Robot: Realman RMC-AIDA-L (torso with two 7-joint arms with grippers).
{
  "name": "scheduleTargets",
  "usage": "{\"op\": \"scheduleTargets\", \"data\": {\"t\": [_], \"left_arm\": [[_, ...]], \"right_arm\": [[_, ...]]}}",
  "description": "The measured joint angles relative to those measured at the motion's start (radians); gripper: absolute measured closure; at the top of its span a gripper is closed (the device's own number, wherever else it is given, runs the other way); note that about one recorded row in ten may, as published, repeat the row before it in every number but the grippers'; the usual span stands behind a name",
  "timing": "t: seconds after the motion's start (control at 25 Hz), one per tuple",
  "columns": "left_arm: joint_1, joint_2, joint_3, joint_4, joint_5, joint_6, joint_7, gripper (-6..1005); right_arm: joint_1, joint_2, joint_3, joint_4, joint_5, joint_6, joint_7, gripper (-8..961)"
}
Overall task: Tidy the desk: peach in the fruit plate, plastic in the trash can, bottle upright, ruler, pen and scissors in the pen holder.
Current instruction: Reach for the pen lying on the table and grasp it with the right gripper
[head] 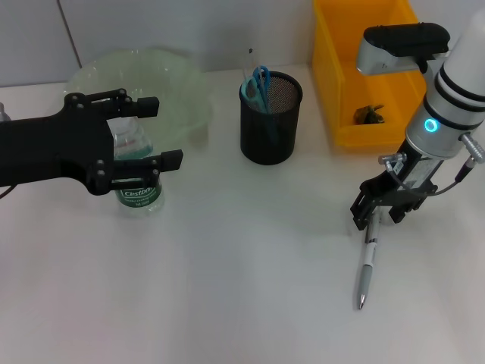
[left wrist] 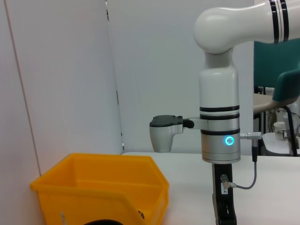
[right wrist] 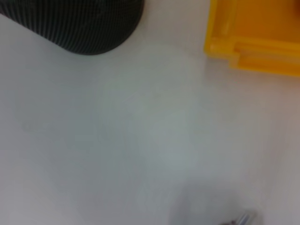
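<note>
A clear bottle [head: 140,189] with a green label stands upright in front of the fruit plate [head: 163,72]. My left gripper [head: 155,134] is open, both fingers above the bottle. A silver pen [head: 366,269] lies on the table at the right. My right gripper [head: 377,212] hangs low over its upper end, open, its fingers astride it. Blue scissors [head: 260,82] stand in the black mesh pen holder [head: 270,125] next to a thin pale strip. No peach shows. The yellow trash can [head: 345,91] holds a dark crumpled scrap [head: 369,114].
The trash can [left wrist: 101,185] stands at the back right, close to the right arm [left wrist: 219,117]. The right wrist view takes in the pen holder [right wrist: 79,23], a corner of the trash can [right wrist: 255,40] and bare table between them.
</note>
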Motion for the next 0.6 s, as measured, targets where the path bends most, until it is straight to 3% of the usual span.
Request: {"op": "scheduleTargets", "data": {"t": [0.6], "left_arm": [[0.001,0.0,0.0,0.0,0.0,0.0,0.007,216]], "right_arm": [[0.0,0.002,-0.025,0.028,0.0,0.009,-0.001,318]]}}
